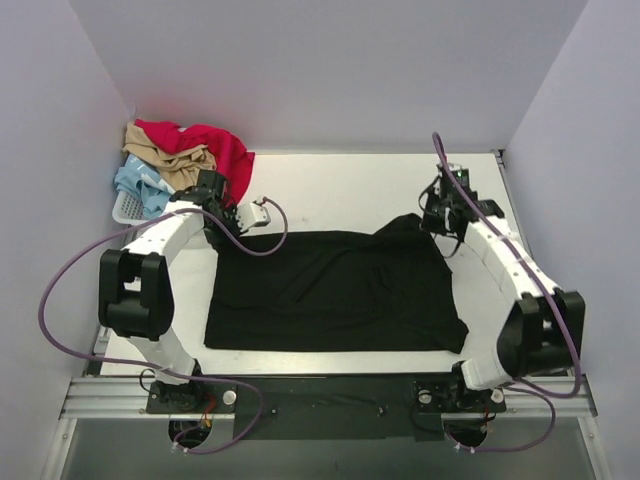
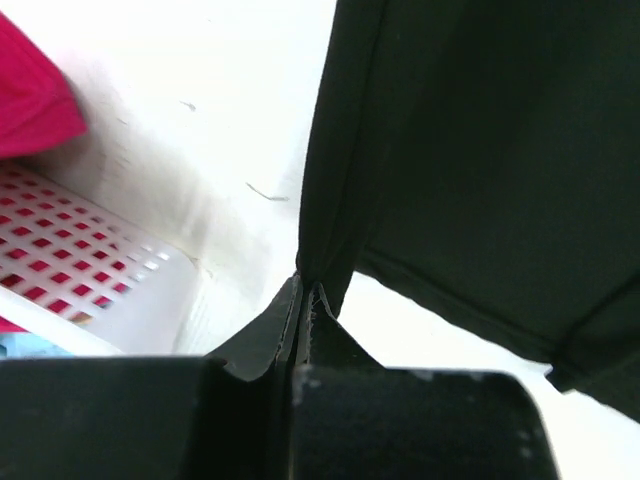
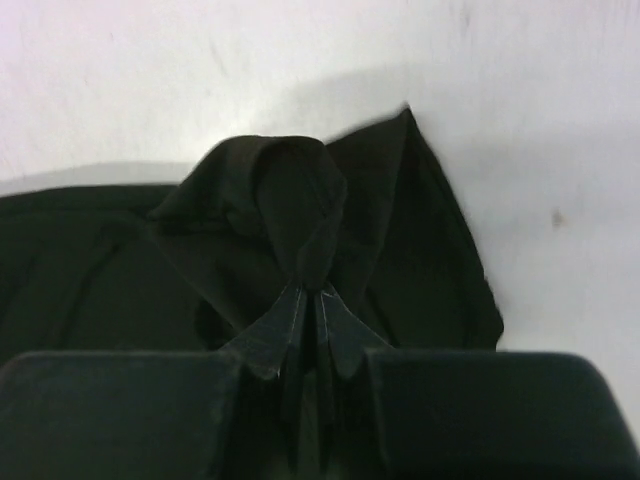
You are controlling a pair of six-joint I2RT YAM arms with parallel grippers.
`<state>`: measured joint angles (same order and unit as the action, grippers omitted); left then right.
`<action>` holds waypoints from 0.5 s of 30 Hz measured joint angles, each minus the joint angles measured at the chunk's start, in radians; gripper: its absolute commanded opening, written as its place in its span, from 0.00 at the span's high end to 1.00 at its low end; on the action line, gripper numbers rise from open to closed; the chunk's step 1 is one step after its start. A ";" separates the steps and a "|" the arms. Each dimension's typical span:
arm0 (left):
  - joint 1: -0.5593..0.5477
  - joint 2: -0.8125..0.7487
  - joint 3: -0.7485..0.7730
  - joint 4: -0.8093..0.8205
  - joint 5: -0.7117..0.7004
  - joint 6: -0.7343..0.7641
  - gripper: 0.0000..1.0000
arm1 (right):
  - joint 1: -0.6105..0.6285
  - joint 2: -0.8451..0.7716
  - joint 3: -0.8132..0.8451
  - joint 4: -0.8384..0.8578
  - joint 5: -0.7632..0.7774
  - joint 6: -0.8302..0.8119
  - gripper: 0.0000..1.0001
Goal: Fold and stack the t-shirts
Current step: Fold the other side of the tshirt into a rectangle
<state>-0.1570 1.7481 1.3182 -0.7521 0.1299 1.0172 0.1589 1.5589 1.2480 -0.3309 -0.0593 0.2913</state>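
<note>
A large black t-shirt (image 1: 335, 290) lies spread on the white table, plain side up. My left gripper (image 1: 222, 226) is shut on its far left corner; in the left wrist view the cloth (image 2: 470, 150) hangs from the pinched fingertips (image 2: 310, 295). My right gripper (image 1: 432, 215) is shut on the far right corner, which is lifted into a peak (image 3: 300, 215). A red t-shirt (image 1: 205, 140), a tan t-shirt (image 1: 170, 160) and a pale blue t-shirt (image 1: 140, 185) are piled in the basket at the far left.
A white plastic lattice basket (image 1: 128, 210) stands at the far left corner, close behind my left gripper; it also shows in the left wrist view (image 2: 90, 270). Pale walls close in the table at the back and both sides.
</note>
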 measured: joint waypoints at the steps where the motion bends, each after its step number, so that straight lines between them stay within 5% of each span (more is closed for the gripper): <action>1: 0.000 -0.016 -0.019 0.000 0.000 0.006 1.00 | 0.000 -0.071 -0.074 0.010 -0.002 0.011 1.00; 9: 0.000 -0.093 -0.198 -0.027 0.000 0.087 1.00 | 0.009 -0.379 -0.535 -0.032 -0.003 0.116 1.00; 15: 0.000 -0.125 -0.278 -0.037 -0.016 0.119 1.00 | 0.011 -0.653 -0.663 -0.096 0.014 0.180 1.00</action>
<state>-0.1570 1.6234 1.0401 -0.7891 0.1135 1.1366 0.1699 0.9054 0.5854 -0.4267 -0.0448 0.4713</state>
